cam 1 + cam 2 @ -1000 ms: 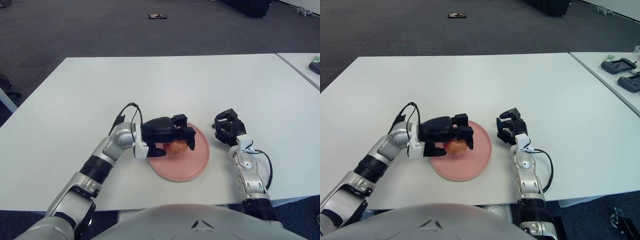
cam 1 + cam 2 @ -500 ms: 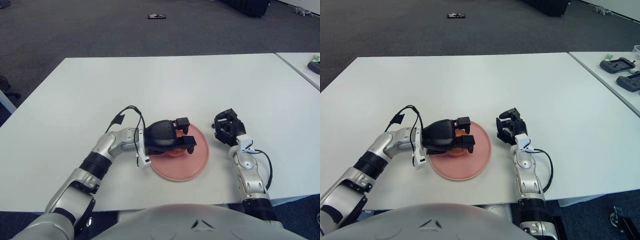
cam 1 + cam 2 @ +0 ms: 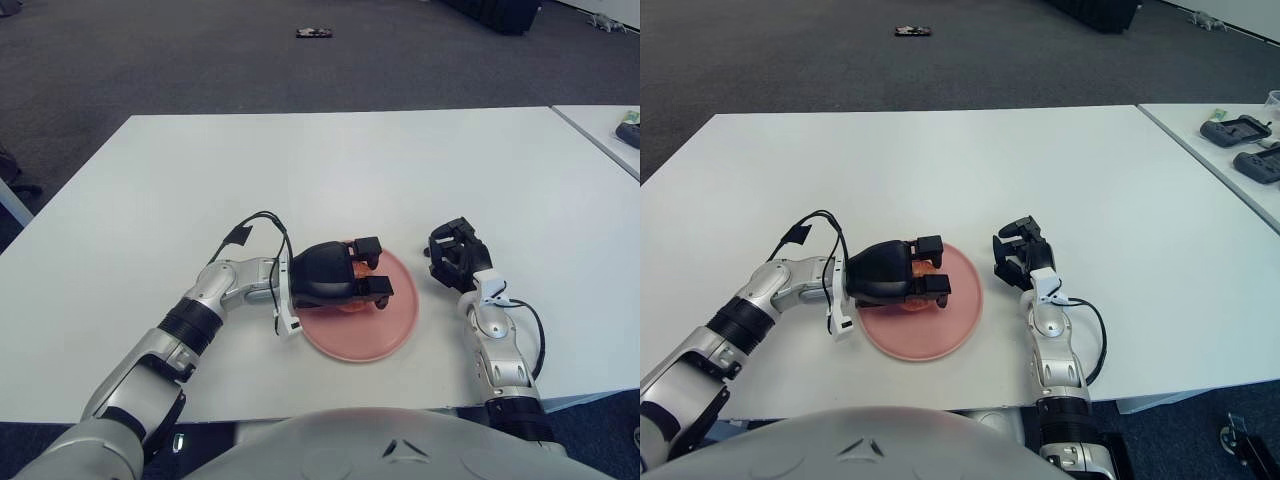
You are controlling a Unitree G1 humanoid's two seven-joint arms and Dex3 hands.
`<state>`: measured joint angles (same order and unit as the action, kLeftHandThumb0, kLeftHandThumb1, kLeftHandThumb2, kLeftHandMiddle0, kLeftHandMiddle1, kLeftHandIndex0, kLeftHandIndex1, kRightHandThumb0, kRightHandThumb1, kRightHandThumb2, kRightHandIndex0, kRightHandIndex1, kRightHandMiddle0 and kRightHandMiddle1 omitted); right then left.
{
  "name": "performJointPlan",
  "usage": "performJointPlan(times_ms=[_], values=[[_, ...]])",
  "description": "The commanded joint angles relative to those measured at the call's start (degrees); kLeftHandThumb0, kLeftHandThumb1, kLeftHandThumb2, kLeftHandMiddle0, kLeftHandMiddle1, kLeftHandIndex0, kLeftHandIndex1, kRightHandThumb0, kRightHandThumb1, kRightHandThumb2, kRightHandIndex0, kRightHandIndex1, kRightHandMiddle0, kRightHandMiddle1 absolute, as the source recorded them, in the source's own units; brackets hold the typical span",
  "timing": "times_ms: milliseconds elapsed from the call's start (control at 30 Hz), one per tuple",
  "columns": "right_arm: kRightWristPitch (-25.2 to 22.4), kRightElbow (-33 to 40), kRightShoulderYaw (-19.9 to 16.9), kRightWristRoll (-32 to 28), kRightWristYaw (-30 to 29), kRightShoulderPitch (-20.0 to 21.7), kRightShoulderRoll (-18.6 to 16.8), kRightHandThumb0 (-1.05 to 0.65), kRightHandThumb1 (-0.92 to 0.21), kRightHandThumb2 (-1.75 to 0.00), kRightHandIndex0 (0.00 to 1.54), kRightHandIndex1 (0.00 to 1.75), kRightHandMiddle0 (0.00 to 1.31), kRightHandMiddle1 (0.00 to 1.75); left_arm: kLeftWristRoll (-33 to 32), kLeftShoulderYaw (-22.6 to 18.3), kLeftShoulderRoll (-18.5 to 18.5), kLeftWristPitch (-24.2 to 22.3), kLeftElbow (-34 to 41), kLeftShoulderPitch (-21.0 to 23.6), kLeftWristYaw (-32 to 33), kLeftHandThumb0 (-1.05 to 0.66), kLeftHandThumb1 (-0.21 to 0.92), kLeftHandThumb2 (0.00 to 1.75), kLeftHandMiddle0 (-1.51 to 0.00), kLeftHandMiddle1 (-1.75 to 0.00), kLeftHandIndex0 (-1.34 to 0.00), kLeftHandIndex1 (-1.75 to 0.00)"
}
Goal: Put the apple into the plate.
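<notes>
The pink plate lies on the white table near its front edge. My left hand hangs low over the plate's left half, palm down, with its fingers curled around the apple. Only a sliver of orange-red skin shows between the black fingers; the rest is hidden under the hand. The apple sits at or just above the plate's surface; I cannot tell whether it touches. My right hand rests on the table just right of the plate, fingers curled, holding nothing.
A cable loops up from my left wrist. A second white table at the right carries black devices. A small dark object lies on the carpet far behind. The table's front edge is close below the plate.
My left hand has rolled palm-down and sunk with the apple onto the plate's left half, and its forearm has dropped toward the table. The right hand has not moved.
</notes>
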<state>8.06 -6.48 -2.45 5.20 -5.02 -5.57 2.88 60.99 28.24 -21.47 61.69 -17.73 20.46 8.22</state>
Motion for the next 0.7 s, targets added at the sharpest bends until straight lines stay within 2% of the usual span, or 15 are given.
performJointPlan(times_ms=[0,33,100,167,233,300,333,367,400,433,500,533,600,633,667], values=[[-1.50,-1.23,-0.11,0.09,0.11,-0.74,0.24,-0.37,-0.70,-0.84,0.48,1.39,0.32,1.75,-3.69,0.21,-0.52,0.16,-1.38,2.18,0.71,-0.01,0.08,1.59,-0.67,-1.75,-0.66,-1.75],[-1.67,-1.10,-0.08,0.13,0.11,-0.73,0.23,-0.37,-0.70,-0.84,0.48,1.39,0.32,1.75,-4.79,0.50,-0.64,0.66,-1.74,2.48,-0.02,-0.01,0.08,1.58,-0.67,-1.75,-0.66,-1.75],[-1.85,-0.95,-0.05,0.19,0.11,-0.73,0.21,-0.37,-0.71,-0.83,0.48,1.39,0.32,1.75,-6.06,0.95,-0.87,1.14,-2.13,2.88,-0.87,-0.01,0.08,1.53,-0.74,-1.75,-0.71,-1.54],[-2.11,-0.81,0.01,0.35,0.02,-0.70,0.20,-0.37,-0.71,-0.83,0.48,1.39,0.31,1.75,-8.72,1.58,-1.35,1.64,-2.72,3.43,-3.06,-0.01,0.09,1.50,-0.76,-1.75,-0.72,-1.48],[-2.37,-0.75,0.04,0.49,-0.08,-0.64,0.20,-0.37,-0.71,-0.83,0.48,1.39,0.31,1.75,-12.17,2.31,-1.92,1.61,-3.37,3.81,-6.15,-0.01,0.19,1.39,-0.68,-1.75,-0.64,-1.50],[-2.66,-0.63,0.05,0.56,-0.14,-0.64,0.18,-0.37,-0.71,-0.82,0.48,1.39,0.31,1.75,-15.79,3.23,-2.54,1.10,-3.83,4.17,-9.95,-0.01,0.36,1.22,-0.56,-1.75,-0.47,-1.57],[-2.79,-0.57,0.06,0.58,-0.16,-0.64,0.17,-0.37,-0.71,-0.82,0.48,1.39,0.31,1.75,-17.42,3.67,-2.82,0.82,-3.93,4.34,-11.77,-0.01,0.46,1.11,-0.49,-1.74,-0.39,-1.61],[-2.91,-0.51,0.06,0.58,-0.18,-0.65,0.15,-0.37,-0.71,-0.82,0.48,1.38,0.31,1.75,-18.99,4.25,-3.13,0.52,-4.01,4.70,-13.86,-0.01,0.63,0.91,-0.38,-1.74,-0.26,-1.66],[-3.00,-0.55,0.07,0.61,-0.23,-0.57,0.11,-0.37,-0.71,-0.82,0.48,1.38,0.31,1.75,-20.24,4.65,-3.36,0.30,-4.11,4.99,-15.46,-0.27,0.70,0.90,-0.24,-1.62,-0.17,-1.54],[-3.04,-0.59,0.08,0.61,-0.28,-0.51,0.08,-0.37,-0.71,-0.82,0.48,1.38,0.31,1.75,-21.24,4.98,-3.54,0.11,-4.17,5.29,-16.87,-0.37,0.72,0.91,-0.19,-1.57,-0.13,-1.50],[-3.04,-0.62,0.08,0.58,-0.37,-0.46,0.03,-0.37,-0.71,-0.82,0.48,1.38,0.31,1.75,-22.85,5.42,-3.77,-0.26,-4.18,5.68,-19.21,-0.61,0.80,0.90,-0.08,-1.32,-0.05,-1.25],[-3.01,-0.61,0.08,0.54,-0.41,-0.46,0.01,-0.37,-0.71,-0.83,0.48,1.38,0.31,1.75,-23.52,5.56,-3.84,-0.45,-4.14,5.80,-20.22,-0.65,0.83,0.89,-0.06,-1.23,-0.04,-1.18],[-3.04,-0.56,0.07,0.42,-0.45,-0.46,-0.03,-0.37,-0.71,-0.83,0.48,1.38,0.32,1.75,-24.74,5.83,-4.01,-1.02,-4.11,6.17,-22.33,-0.77,0.88,0.92,-0.03,-0.90,-0.02,-0.92],[-3.15,-0.53,0.08,0.43,-0.51,-0.44,-0.04,-0.37,-0.71,-0.83,0.48,1.38,0.32,1.75,-25.17,5.84,-4.12,-1.51,-3.96,6.29,-23.29,-0.79,0.89,0.93,-0.02,-0.82,-0.01,-0.86],[-3.22,-0.51,0.10,0.45,-0.55,-0.44,-0.04,-0.37,-0.71,-0.83,0.48,1.38,0.32,1.75,-25.53,5.82,-4.19,-1.87,-3.81,6.35,-24.05,-0.82,0.90,0.98,-0.01,-0.67,-0.01,-0.71]])
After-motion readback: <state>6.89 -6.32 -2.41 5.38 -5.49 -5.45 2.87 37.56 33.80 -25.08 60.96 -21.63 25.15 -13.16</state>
